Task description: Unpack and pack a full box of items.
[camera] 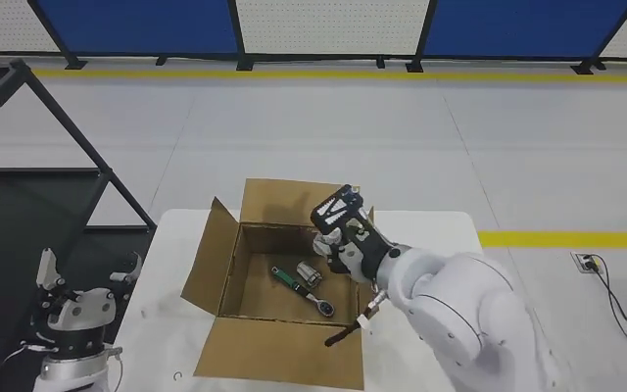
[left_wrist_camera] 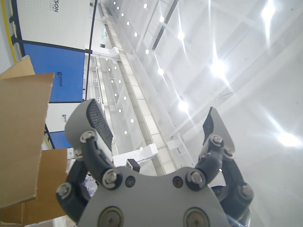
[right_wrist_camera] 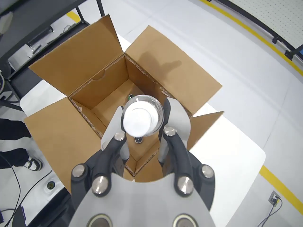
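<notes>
1 white table (camera: 431,235) carries an open cardboard box (camera: 279,353), its back flap over the far edge. Right gripper (right_wrist_camera: 143,113) hangs over the box, clamped round a clear white-capped bottle (right_wrist_camera: 141,119). Left gripper (left_wrist_camera: 153,116), off the left edge, gapes wide, empty. 1 green-handled ratchet (camera: 302,291) lies on the box floor.

box (camera: 284,355) brown | wrench (camera: 302,291) handle green | bottle (right_wrist_camera: 142,117) clear, white-capped | table (camera: 162,304) white
</notes>
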Controlling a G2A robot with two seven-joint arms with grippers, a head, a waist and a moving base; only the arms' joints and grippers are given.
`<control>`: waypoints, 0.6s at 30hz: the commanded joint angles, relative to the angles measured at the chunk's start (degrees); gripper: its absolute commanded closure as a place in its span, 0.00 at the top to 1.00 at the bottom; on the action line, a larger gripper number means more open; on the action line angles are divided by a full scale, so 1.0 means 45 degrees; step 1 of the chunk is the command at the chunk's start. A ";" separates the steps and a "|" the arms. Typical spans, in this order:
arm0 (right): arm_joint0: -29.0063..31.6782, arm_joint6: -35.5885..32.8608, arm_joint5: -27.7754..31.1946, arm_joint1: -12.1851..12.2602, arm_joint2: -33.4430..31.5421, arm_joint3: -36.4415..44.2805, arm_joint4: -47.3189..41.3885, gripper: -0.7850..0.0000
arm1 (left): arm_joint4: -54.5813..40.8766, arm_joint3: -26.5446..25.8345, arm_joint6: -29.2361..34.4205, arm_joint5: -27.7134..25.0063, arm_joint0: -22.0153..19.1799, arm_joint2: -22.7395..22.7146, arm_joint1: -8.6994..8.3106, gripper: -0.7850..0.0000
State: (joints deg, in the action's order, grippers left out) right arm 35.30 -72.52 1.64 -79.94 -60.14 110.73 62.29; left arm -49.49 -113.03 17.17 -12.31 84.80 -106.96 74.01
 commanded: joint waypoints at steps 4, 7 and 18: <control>-0.0713 0.0149 -0.0285 -0.0242 0.1450 -0.1871 0.0613 0.00 | 0.0023 0.0004 0.0056 0.0066 0.0058 -0.0004 0.0003 1.00; -0.1011 0.0039 -0.0625 -0.0383 0.2166 -0.2919 0.1344 0.00 | 0.0075 -0.0014 0.0156 0.0136 0.0062 0.0029 0.0000 1.00; -0.1387 -0.0031 -0.1536 -0.0828 0.3238 -0.5592 0.1973 0.00 | 0.0201 -0.0048 0.0244 0.0313 -0.0013 0.0224 0.0002 1.00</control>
State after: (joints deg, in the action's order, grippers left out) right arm 29.09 -72.85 -5.11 -83.52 -45.76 86.40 71.19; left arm -48.53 -113.27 18.25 -10.95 84.75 -106.00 74.01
